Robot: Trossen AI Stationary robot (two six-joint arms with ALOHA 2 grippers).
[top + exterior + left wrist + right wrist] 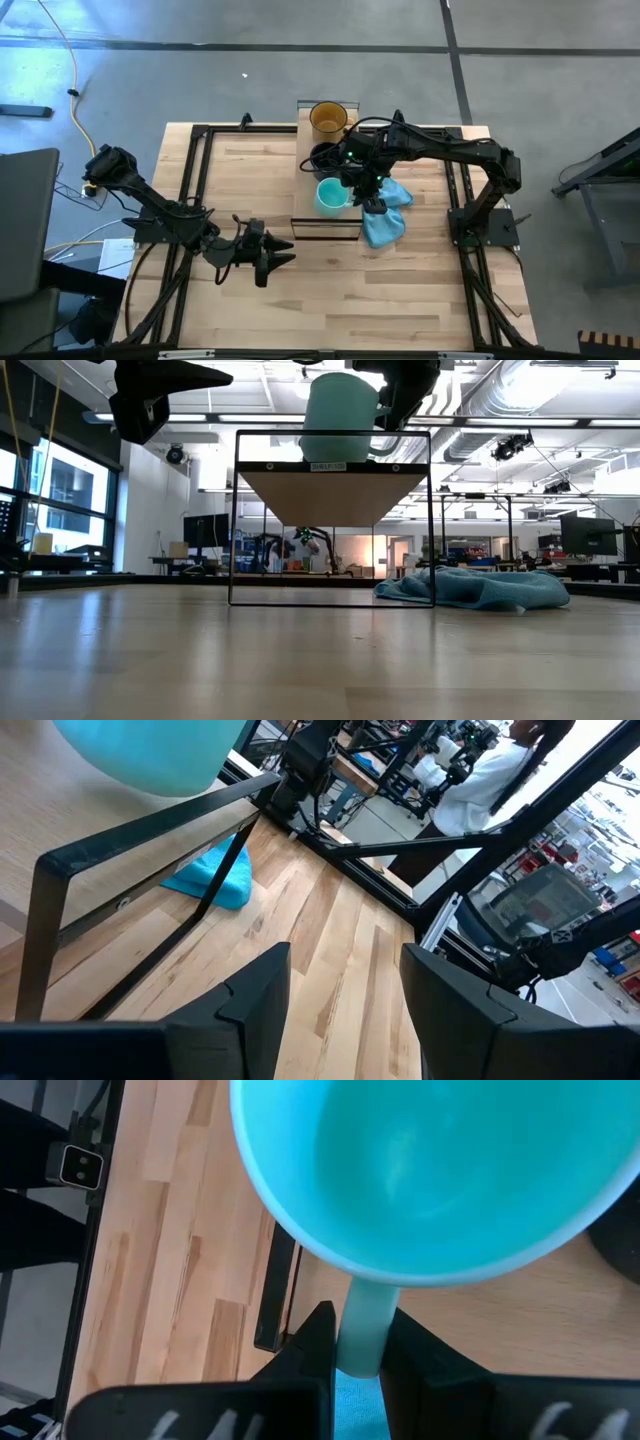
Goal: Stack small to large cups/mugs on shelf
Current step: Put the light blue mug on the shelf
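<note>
Reaching over the shelf (310, 215), right claw (357, 1348) pinching teal mug (331, 196) handle, left claw (270, 258) spread, idle.

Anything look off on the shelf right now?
Nothing stands out. The teal mug, black mug and amber glass mug sit upright along the shelf; the right hand grips the teal mug's handle.

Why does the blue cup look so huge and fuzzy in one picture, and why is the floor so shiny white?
In the right wrist view the teal cup sits right against the lens, so it fills the picture and looks soft; in the high view, light glares off the floor at top left.
</note>
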